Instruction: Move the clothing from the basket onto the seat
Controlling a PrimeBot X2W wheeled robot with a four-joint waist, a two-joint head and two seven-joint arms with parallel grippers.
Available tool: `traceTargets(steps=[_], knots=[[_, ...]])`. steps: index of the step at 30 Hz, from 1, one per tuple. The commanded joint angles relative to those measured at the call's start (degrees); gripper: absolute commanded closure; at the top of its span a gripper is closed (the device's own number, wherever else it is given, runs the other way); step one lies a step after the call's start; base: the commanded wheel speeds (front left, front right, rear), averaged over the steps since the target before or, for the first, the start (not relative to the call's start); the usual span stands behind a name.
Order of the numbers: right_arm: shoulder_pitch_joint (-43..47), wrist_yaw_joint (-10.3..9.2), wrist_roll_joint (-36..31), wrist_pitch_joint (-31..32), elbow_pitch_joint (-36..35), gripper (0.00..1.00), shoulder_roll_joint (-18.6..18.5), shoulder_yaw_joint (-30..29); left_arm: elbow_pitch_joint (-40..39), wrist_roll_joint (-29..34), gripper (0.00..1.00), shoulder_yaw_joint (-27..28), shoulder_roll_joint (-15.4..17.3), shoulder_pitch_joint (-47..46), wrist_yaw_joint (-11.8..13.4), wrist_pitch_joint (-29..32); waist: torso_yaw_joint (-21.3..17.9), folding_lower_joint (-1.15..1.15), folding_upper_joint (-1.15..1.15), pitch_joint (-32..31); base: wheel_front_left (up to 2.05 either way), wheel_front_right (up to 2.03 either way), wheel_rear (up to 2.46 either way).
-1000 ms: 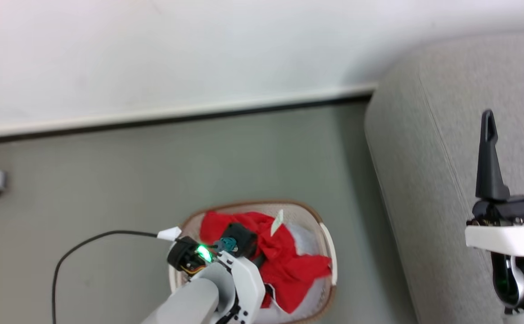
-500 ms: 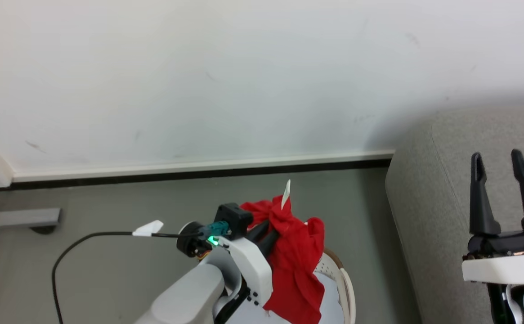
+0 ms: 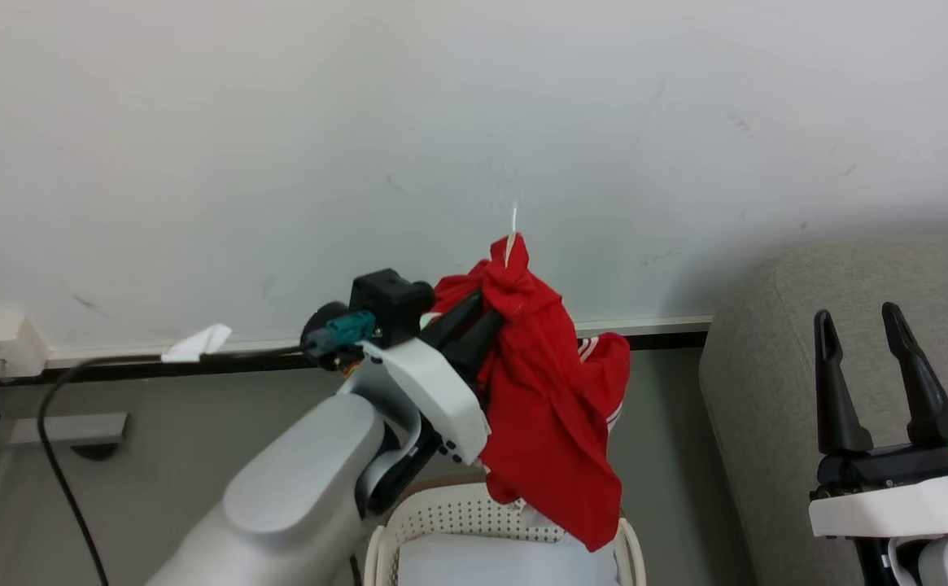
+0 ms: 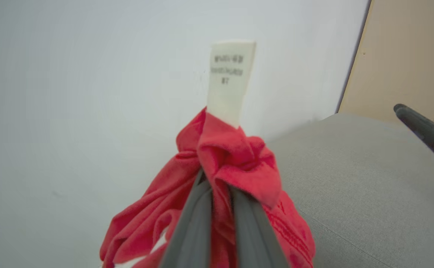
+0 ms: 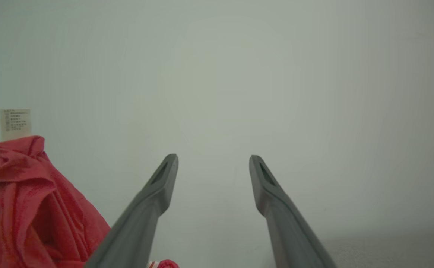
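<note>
Two grippers, left gripper [image 3: 480, 319] clamped tight on the red clothing [image 3: 551, 407], clothing hanging in the air over the basket [image 3: 474, 514], white label [image 4: 230, 80] sticking up, right gripper [image 3: 856, 313] spread wide, empty, by the seat [image 3: 766, 366]

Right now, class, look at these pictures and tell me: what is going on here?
The robot's left end effector is shut on a soft bright red garment with striped trim, holding it up over the oval cream-white perforated plastic basket, where a pale cloth lies. The garment is not yet on the large light grey fabric sofa to the right, where the right end effector hovers open and empty.
</note>
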Motion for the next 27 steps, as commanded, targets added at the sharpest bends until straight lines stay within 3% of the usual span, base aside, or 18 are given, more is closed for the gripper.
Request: traceTargets(steps=[1, 13, 27], knots=[[0.8, -0.12, 0.5, 0.1, 0.2, 0.00, 0.0, 0.3, -1.9, -0.2, 1.00, 0.6, 0.9, -1.3, 0.6, 0.8, -0.1, 0.01, 0.00, -0.2, 0.00, 0.00, 0.00], [1.0, -0.12, 1.7, 0.1, 0.6, 0.00, -0.4, 5.7, -12.4, -0.5, 1.00, 1.5, 3.7, -1.1, 4.5, 4.7, -0.7, 0.01, 0.00, -0.1, 0.00, 0.00, 0.00], [-5.1, -0.12, 9.1, 0.1, 6.8, 0.00, -6.3, 29.4, -13.9, -1.1, 1.00, -0.2, 2.3, -0.6, 4.2, 5.1, 1.6, 0.01, 0.00, 0.2, 0.00, 0.00, 0.00]])
